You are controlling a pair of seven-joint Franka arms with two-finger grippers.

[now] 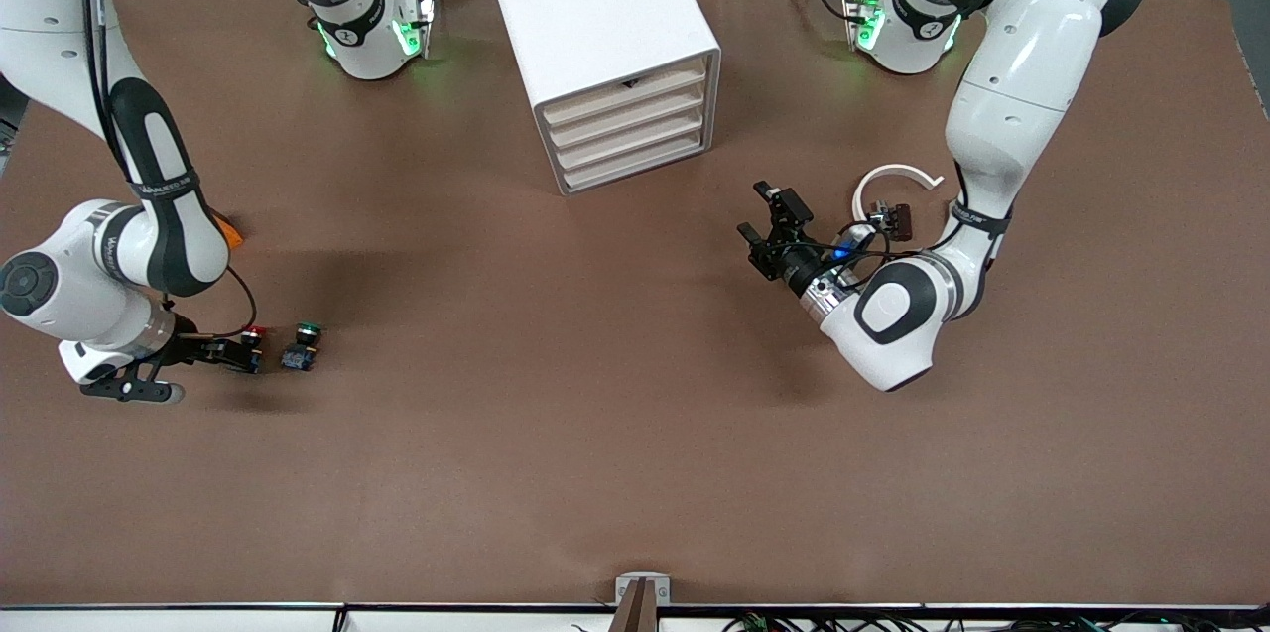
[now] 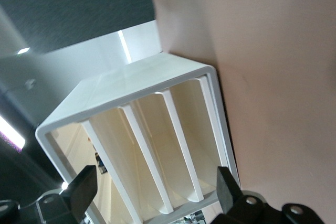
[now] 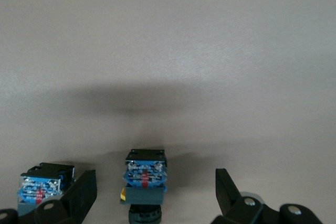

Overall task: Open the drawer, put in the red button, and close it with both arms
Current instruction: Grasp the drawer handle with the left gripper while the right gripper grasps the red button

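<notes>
The red button [image 1: 254, 333] sits on the brown table [image 1: 595, 434] near the edge at the right arm's end, just beside the green button [image 1: 306, 329]; in the front view its body is partly covered by the right gripper [image 1: 243, 351], and only the small round red cap shows clearly; in the right wrist view the bluish body [image 3: 145, 177] lies between the black fingers [image 3: 79, 195], which stand apart and do not touch it; an orange block [image 1: 230, 232] is mostly hidden by the right arm; the left gripper [image 1: 772, 227] hovers over the table, fingers apart, facing the white drawer cabinet [image 1: 600, 47]; its smooth drawers are all closed; a white curved piece [image 1: 896, 178] lies near the left arm.
</notes>
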